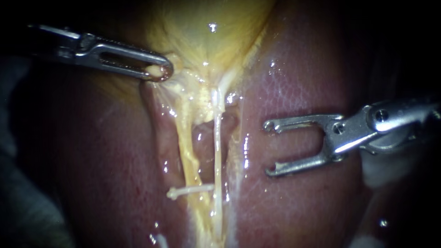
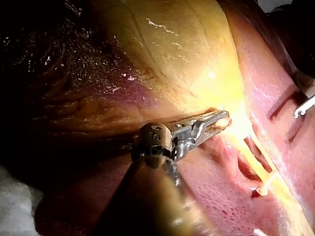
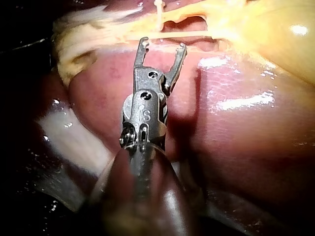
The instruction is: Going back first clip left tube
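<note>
jaws of right instrument stand apart, empty, over liver — near the clip, which sits across left tube low in the endoscope view. left instrument has jaws clamped on gallbladder tissue above.

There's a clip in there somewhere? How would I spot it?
Start at the yellow gallbladder and follow the two pale tubes down from it. Low on the left tube sits the clip: a small white bar, the only thing lying crosswise.
</note>
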You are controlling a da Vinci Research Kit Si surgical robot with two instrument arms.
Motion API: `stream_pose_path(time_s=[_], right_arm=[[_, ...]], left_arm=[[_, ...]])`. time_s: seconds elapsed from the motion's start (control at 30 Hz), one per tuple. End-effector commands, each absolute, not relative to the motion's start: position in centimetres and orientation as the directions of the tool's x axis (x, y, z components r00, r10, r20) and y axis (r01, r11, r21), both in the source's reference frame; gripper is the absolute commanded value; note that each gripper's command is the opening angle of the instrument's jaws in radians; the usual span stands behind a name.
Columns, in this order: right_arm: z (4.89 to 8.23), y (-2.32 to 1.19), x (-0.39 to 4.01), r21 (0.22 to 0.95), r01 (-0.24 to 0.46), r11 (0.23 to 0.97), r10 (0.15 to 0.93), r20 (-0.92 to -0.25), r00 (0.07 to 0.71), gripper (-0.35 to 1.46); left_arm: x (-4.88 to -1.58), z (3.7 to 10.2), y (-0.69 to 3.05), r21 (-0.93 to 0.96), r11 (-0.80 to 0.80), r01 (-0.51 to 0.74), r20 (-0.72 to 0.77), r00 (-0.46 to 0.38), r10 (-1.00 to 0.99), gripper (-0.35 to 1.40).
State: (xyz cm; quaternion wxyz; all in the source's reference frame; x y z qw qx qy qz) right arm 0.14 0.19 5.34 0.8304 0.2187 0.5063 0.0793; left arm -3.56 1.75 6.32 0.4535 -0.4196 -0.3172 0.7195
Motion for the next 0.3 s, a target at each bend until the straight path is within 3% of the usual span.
stream_pose_path(time_s=[0.03, 0.3], right_arm=[[5.33, 0.19, 0.13, 0.443, 0.09, 0.892, 0.353, -0.806, 0.475, 0.5], [5.32, 0.21, 0.12, 0.445, 0.093, 0.891, 0.354, -0.806, 0.474, 0.5]], left_arm=[[-3.58, 6.34, 1.74, -0.836, -0.39, -0.387, -0.318, -0.238, 0.918, -0.35], [-3.58, 6.33, 1.74, -0.838, -0.39, -0.382, -0.316, -0.242, 0.917, -0.35]])
